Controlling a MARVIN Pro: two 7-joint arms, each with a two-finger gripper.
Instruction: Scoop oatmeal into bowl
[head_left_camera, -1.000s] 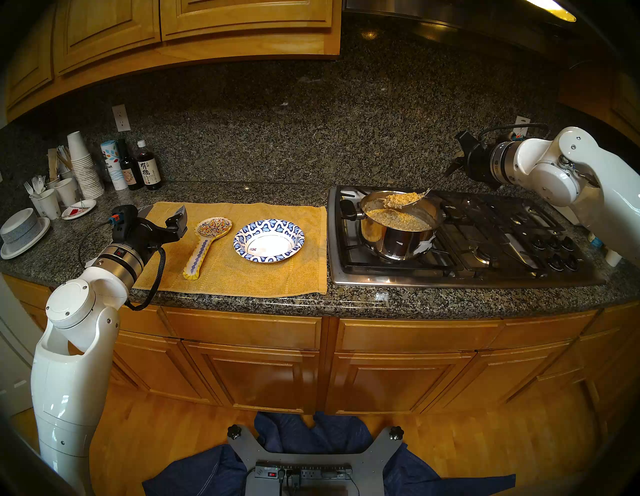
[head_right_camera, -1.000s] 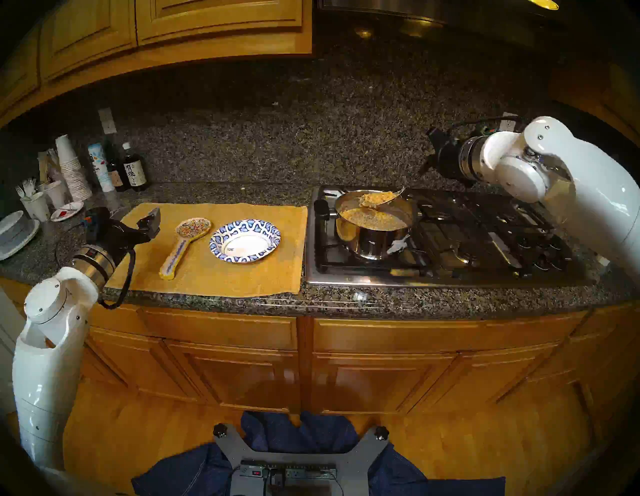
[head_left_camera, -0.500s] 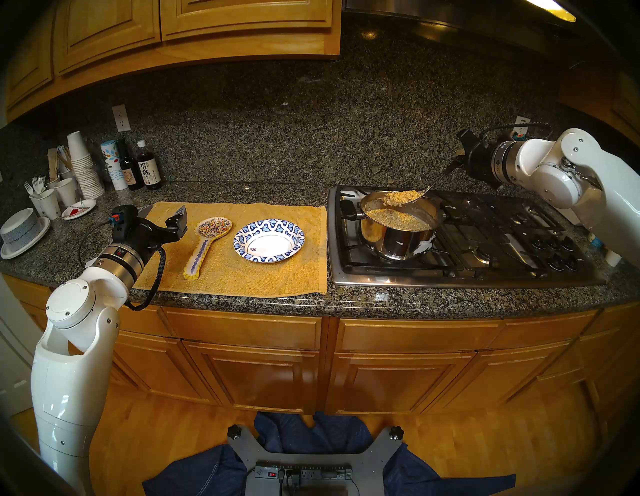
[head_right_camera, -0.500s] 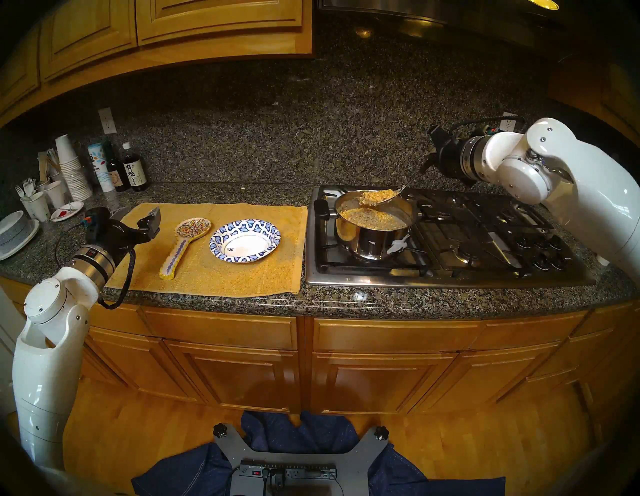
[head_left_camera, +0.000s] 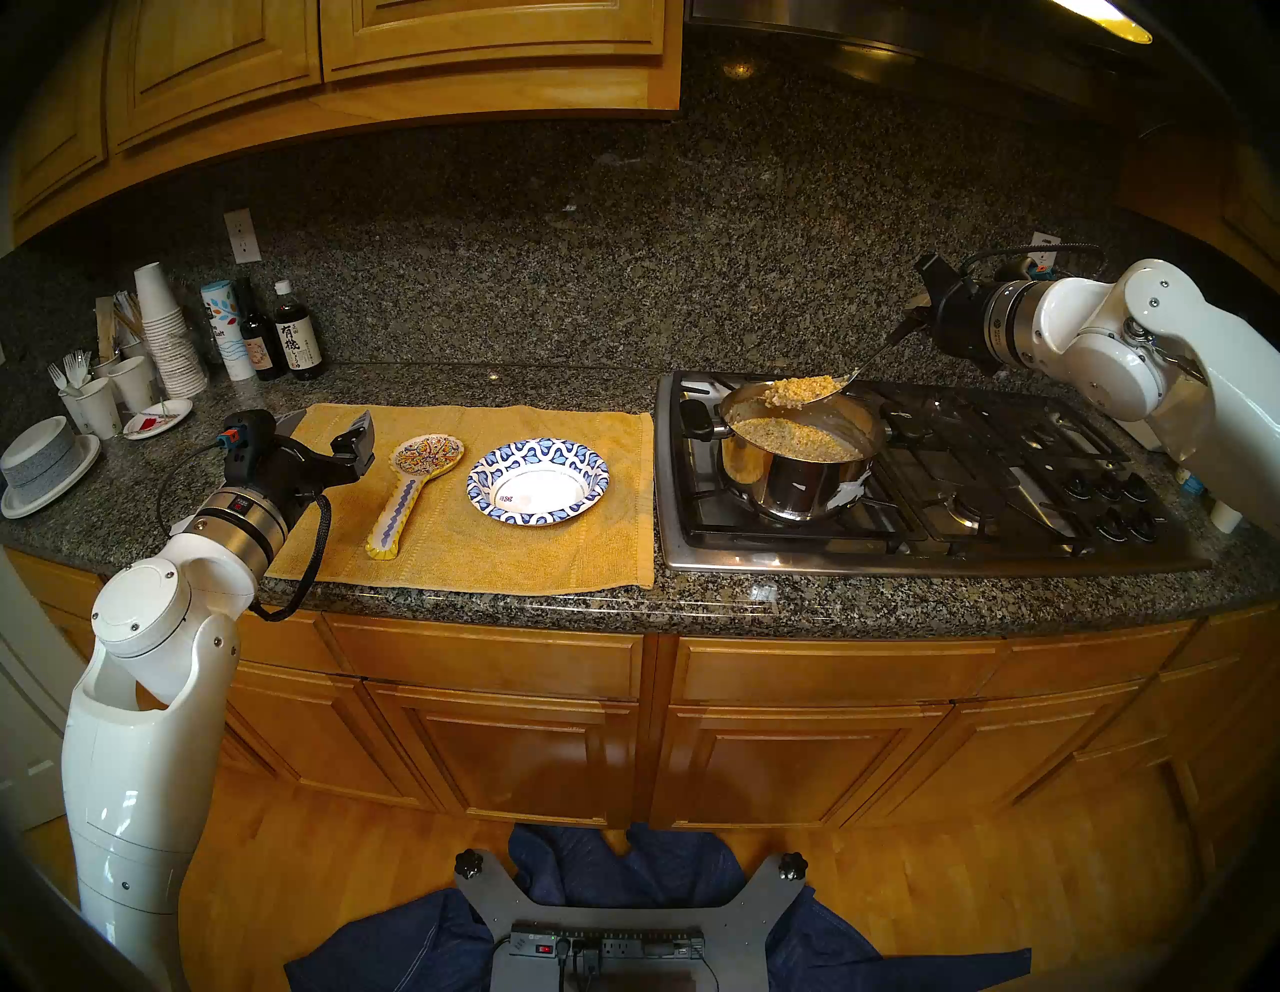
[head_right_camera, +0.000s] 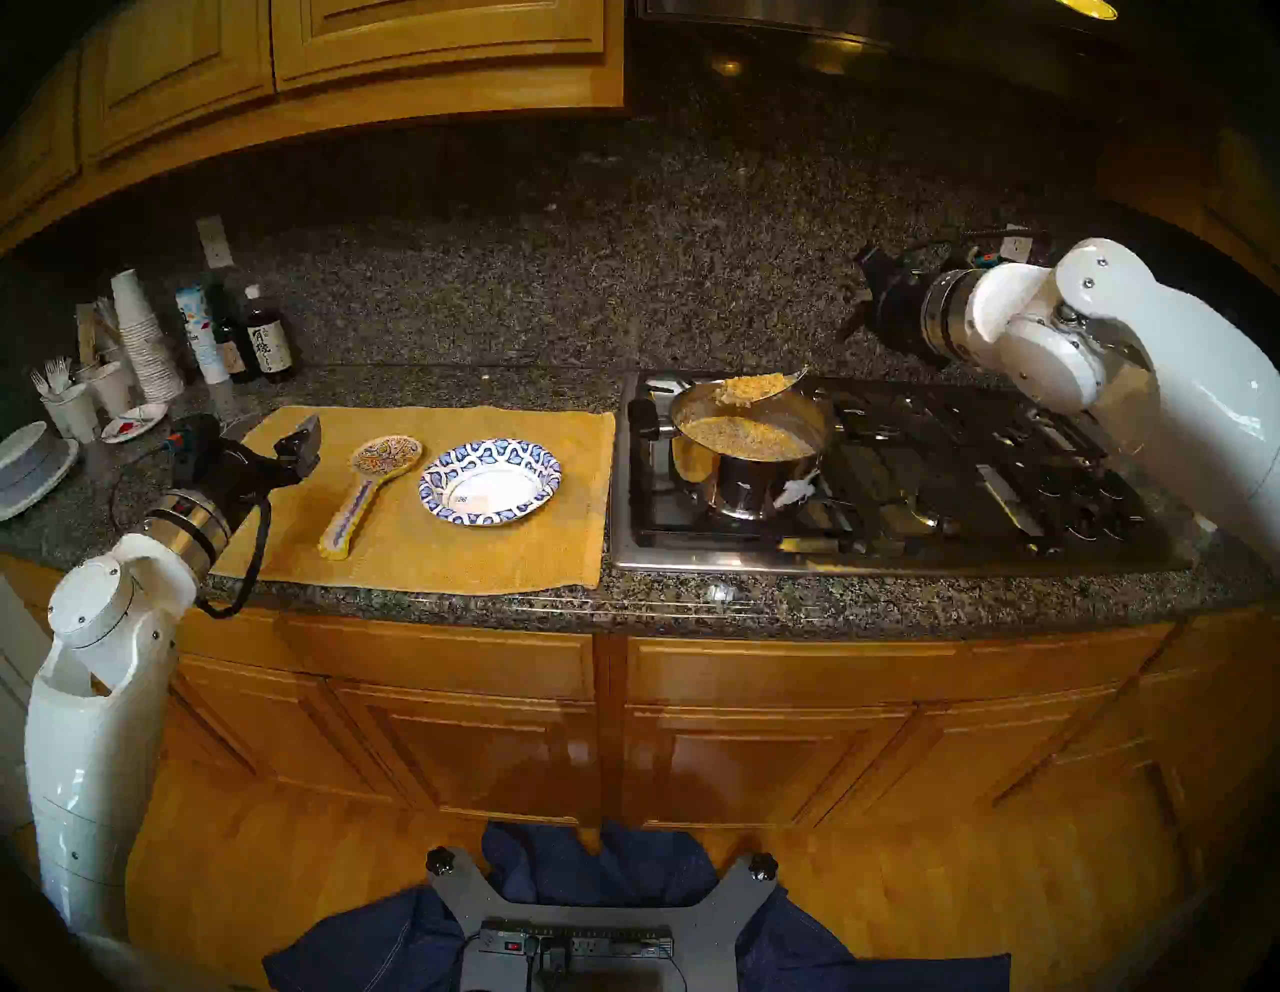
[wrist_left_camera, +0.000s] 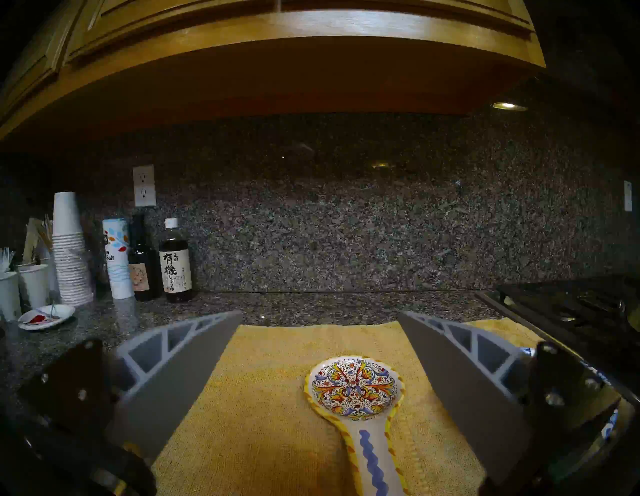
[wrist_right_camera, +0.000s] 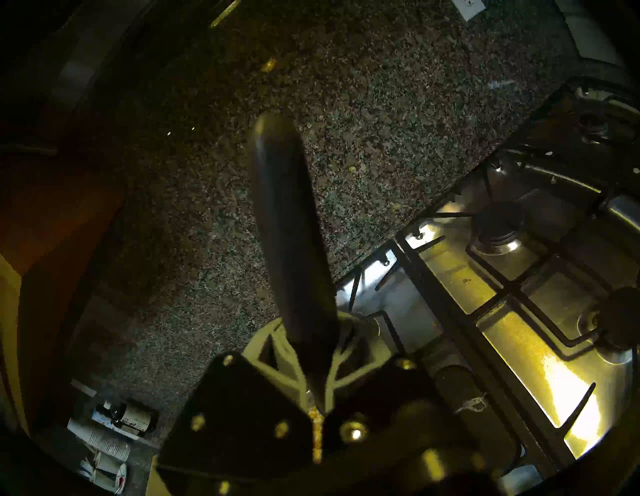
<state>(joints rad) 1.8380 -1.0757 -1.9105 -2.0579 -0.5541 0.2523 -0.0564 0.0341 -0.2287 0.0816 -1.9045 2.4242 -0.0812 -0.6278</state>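
Note:
Tan oatmeal (head_left_camera: 796, 438) fills a steel pot (head_left_camera: 796, 488) on the stove's front-left burner. A metal spoon (head_left_camera: 803, 391) heaped with oatmeal hangs just above the pot's far rim. My right gripper (head_left_camera: 916, 322) is shut on the spoon's black handle (wrist_right_camera: 287, 225), up and to the right of the pot. The blue-and-white bowl (head_left_camera: 485, 474) sits empty on the yellow towel (head_left_camera: 526, 561), left of the stove. My left gripper (head_left_camera: 325, 424) hovers open over the towel's left end, nothing between its fingers (wrist_left_camera: 194, 363).
A painted ceramic spoon rest (head_left_camera: 413, 492) lies on the towel between my left gripper and the bowl. Paper cups, bottles (head_left_camera: 298, 339) and stacked grey-white bowls (head_left_camera: 41, 461) crowd the counter's far left. The stove (head_left_camera: 970, 485) has raised black grates.
The right arm has lifted the loaded spoon slightly higher above the pot. The left arm has not moved.

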